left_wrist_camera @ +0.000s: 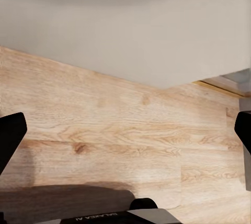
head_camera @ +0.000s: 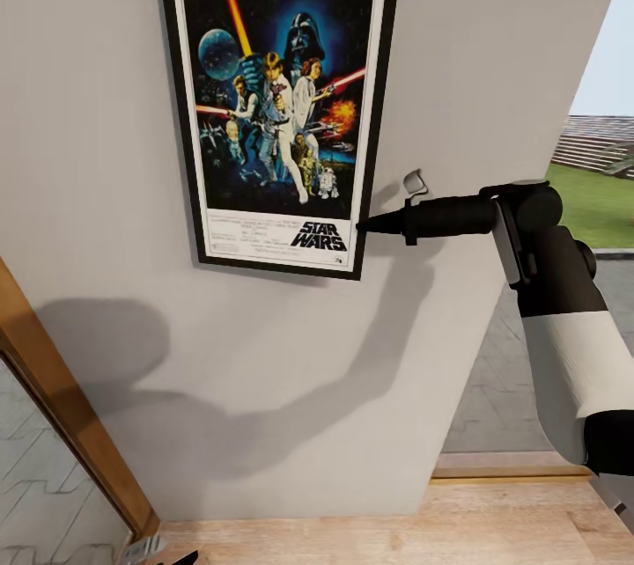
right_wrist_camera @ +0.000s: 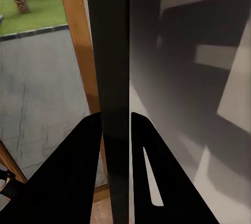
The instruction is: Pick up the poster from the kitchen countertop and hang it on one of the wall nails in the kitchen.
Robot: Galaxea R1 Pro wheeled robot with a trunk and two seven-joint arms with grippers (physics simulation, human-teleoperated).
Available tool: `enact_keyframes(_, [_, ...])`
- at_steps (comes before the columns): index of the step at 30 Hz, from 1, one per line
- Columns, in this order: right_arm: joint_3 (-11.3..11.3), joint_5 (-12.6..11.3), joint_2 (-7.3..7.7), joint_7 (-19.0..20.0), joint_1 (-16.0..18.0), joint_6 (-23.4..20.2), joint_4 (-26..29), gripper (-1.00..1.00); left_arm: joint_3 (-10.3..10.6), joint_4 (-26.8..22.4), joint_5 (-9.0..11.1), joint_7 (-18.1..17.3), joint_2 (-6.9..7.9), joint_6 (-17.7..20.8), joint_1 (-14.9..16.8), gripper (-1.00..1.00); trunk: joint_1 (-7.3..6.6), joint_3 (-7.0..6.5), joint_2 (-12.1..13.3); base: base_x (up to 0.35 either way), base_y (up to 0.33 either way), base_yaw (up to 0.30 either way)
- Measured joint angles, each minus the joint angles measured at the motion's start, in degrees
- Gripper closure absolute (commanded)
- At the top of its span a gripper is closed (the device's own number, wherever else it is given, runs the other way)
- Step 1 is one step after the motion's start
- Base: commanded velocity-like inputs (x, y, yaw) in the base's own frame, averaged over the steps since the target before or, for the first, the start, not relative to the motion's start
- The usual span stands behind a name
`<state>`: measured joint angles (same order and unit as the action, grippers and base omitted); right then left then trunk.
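The poster (head_camera: 280,107) is held a little off the grey wall (head_camera: 106,195), slightly tilted, with its Star Wars logo at the bottom. My right gripper (head_camera: 364,227) reaches in from the right and is shut on the poster's lower right frame edge. In the right wrist view the black frame edge (right_wrist_camera: 107,51) runs straight between the two dark fingers (right_wrist_camera: 78,171) of the right gripper (right_wrist_camera: 115,122). My left gripper (left_wrist_camera: 125,130) hangs low over the wooden floor (left_wrist_camera: 104,124), open and holding nothing. The kitchen countertop is out of view.
A small grey metal fitting (head_camera: 414,184) shows against the wall just above my right wrist. A wooden door frame (head_camera: 62,407) slants at the lower left. To the right, an opening (head_camera: 608,151) gives onto paving and grass.
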<state>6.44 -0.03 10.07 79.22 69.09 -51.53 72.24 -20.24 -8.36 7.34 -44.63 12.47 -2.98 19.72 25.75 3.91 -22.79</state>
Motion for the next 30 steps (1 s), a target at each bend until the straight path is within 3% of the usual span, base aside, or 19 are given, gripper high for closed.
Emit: enact_keyframes(30, [-1.22, -0.24, 0.00, 0.19, -0.78, 0.47, 0.18, 1.00, 0.00, 0.00, 0.00, -0.05, 0.04, 0.00, 0.00, -1.00, 0.00, 0.00, 0.00, 0.000, 0.000, 0.000])
